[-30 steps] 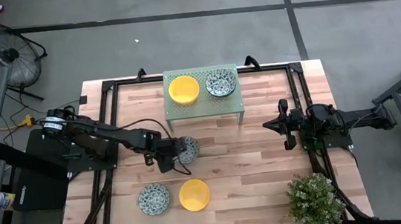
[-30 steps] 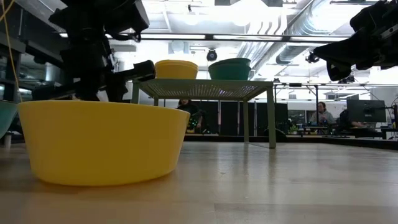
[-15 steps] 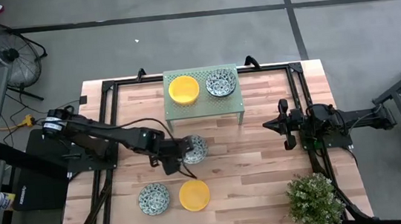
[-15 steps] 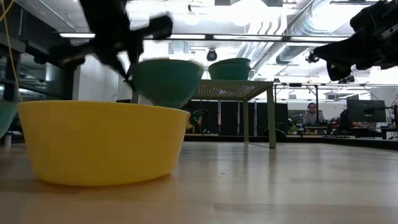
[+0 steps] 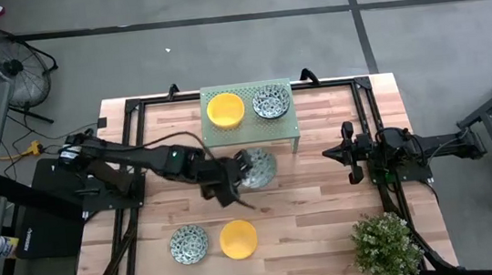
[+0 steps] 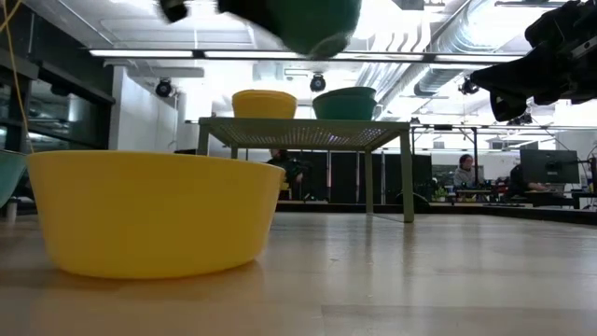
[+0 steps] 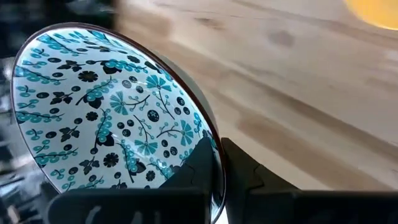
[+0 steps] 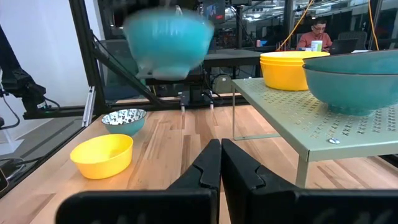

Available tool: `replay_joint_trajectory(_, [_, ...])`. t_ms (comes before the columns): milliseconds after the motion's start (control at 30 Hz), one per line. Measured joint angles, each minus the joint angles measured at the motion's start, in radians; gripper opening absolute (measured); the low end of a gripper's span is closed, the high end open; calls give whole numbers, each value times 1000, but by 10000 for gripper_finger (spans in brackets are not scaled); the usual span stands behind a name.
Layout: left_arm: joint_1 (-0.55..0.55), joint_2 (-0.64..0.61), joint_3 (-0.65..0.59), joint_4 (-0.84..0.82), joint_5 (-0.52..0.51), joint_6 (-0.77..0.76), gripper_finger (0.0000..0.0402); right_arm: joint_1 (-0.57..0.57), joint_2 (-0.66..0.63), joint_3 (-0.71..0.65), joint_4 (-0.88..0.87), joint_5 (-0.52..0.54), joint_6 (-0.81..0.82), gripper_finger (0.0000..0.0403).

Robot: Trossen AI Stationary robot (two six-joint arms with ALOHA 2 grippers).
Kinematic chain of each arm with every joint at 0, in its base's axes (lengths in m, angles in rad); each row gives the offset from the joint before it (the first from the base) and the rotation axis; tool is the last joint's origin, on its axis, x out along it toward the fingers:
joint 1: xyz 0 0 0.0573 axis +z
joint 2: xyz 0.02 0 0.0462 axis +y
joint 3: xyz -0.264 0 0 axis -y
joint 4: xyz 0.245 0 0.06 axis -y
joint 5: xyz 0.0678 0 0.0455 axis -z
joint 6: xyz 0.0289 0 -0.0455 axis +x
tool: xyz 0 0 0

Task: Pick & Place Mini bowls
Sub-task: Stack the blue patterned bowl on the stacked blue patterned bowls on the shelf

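Observation:
My left gripper point(image 5: 237, 175) is shut on a blue-green patterned mini bowl point(image 5: 256, 167), held in the air just in front of the pale green rack point(image 5: 252, 129). In the low view that bowl point(image 6: 308, 19) shows teal, high above the table. A stack of yellow bowls point(image 5: 225, 109) and a stack of patterned bowls point(image 5: 271, 101) stand on the rack's top. Another patterned bowl point(image 5: 188, 244) and a yellow bowl point(image 5: 237, 238) sit on the table near its front edge. My right gripper point(image 5: 350, 154) is shut and waits at the table's right side. My left gripper point(image 7: 217, 165) pinches the patterned bowl by its rim point(image 7: 212, 140), one finger point(image 7: 198, 163) inside the bowl and the other point(image 7: 241, 169) outside against the wall. The fingers come at a downward slant from the table's left. The bowl is lifted clear, opening facing up.
A potted plant point(image 5: 388, 246) stands at the near right corner. The black frame rails point(image 5: 129, 159) run along both table sides. Bare wood point(image 5: 317, 203) lies between the rack and the right arm. A person point(image 8: 317, 34) sits at a desk beyond the table.
My left gripper has risen from table height with the patterned bowl and moved toward the table's right and far side, nearer the rack. The bowl, down at table level a second ago, now hangs well above it. The other bowls and my right arm have kept still.

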Motion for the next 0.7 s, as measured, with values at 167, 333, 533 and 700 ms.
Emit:
replay_joint_trajectory(167, [64,62,134,-24,-1,-35,4,0,3,0,1,0,0,0])
replay_joint_trajectory(333, [139,142,281,-71,-5,-66,4,0,7,0,1,0,0,0])
replay_joint_trajectory(533, [227,235,471,-137,-61,-137,4,0,7,0,1,0,0,0])
replay_joint_trajectory(700, [289,329,620,-210,-81,-178,4,0,7,0,1,0,0,0])
